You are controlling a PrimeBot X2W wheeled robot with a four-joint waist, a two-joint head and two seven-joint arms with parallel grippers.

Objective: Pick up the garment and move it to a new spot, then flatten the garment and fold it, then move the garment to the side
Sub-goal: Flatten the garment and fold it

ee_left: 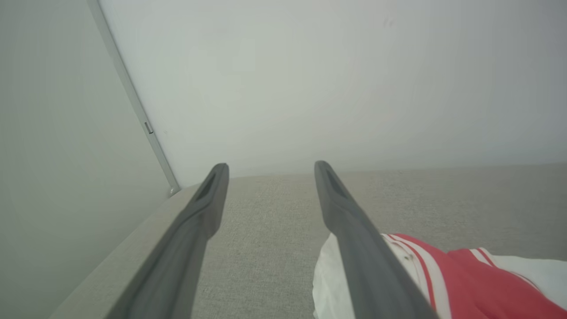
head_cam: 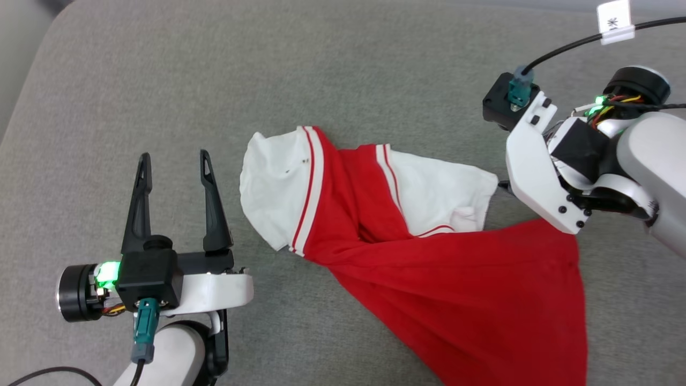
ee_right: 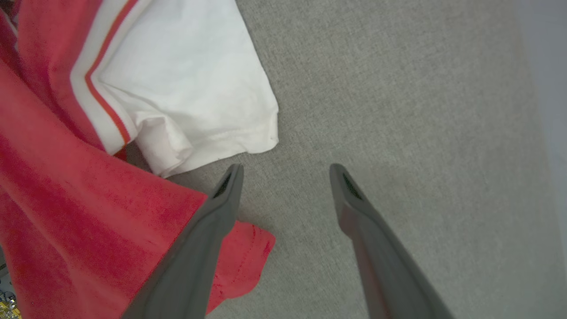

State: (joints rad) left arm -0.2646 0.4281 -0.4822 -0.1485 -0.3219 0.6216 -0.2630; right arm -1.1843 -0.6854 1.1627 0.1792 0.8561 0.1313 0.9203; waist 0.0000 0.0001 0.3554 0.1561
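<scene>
The garment (head_cam: 429, 257) lies twisted on the grey fabric surface (head_cam: 214, 80): a red body fanning out toward the lower right, with two white sleeves edged in red-white stripes at its upper end. My left gripper (head_cam: 174, 161) stands open to the left of the garment, apart from it, with nothing between its fingers. In the left wrist view that gripper (ee_left: 271, 170) points past the white sleeve (ee_left: 328, 274). My right gripper (head_cam: 506, 187) points down at the garment's right side, open. In the right wrist view it (ee_right: 287, 170) hovers over bare fabric, its left finger above a red hem corner (ee_right: 248, 248), just below the white sleeve (ee_right: 190, 88).
The grey surface's rounded edge (head_cam: 27, 107) runs along the left. A pale wall (ee_left: 310, 88) stands behind it in the left wrist view. A black cable with a white tag (head_cam: 615, 21) arcs over the upper right.
</scene>
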